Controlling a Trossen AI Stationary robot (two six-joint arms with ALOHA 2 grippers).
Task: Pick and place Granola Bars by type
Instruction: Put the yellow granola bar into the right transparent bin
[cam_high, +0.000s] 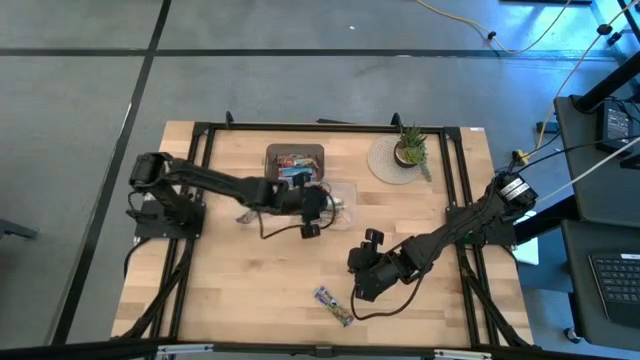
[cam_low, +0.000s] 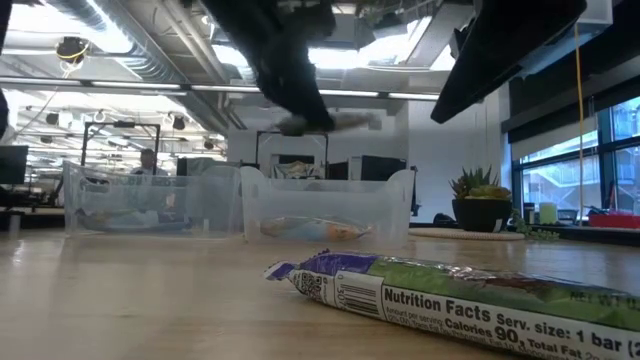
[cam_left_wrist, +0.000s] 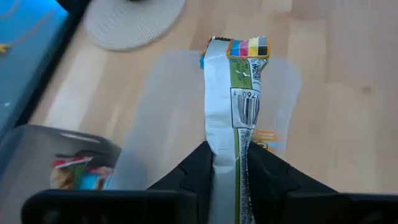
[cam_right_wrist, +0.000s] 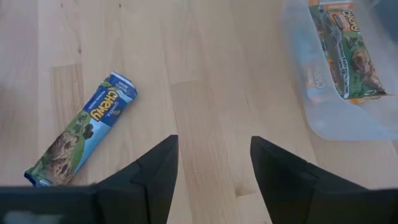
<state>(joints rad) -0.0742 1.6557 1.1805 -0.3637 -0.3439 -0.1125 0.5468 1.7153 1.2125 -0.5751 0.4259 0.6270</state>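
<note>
Green and silver wrapping shows between the fingers of the left gripper (cam_left_wrist: 227, 168), which is pinched tight on one granola bar (cam_left_wrist: 235, 99); the bar sticks straight out ahead of the fingertips, its barcode and a strip of colour blocks facing the wrist camera. This gripper hangs above a clear plastic tub (cam_high: 338, 197) near the middle of the wooden table (cam_high: 250, 290), and beneath the held bar the tub's pale floor and a little of another wrapper can be made out. Just beside the left gripper, toward the table's far edge, sits a dark brown tray (cam_high: 296, 160) holding several more wrapped bars. A second clear tub (cam_low: 150, 198) stands next to the first in the low view.

The right gripper (cam_right_wrist: 214, 171) hovers over bare wood nearer the front of the table, its two fingers spread apart with nothing between them. Off to one side of it lies a blue-green bar (cam_right_wrist: 81, 130) flat on the table, apart from the fingers. Ahead of this gripper on the other side, a green-tan bar (cam_right_wrist: 345, 46) lies inside the clear tub. A small potted plant (cam_high: 410, 148) on a round mat (cam_high: 388, 160) stands well beyond the right gripper, at the table's far edge.
</note>
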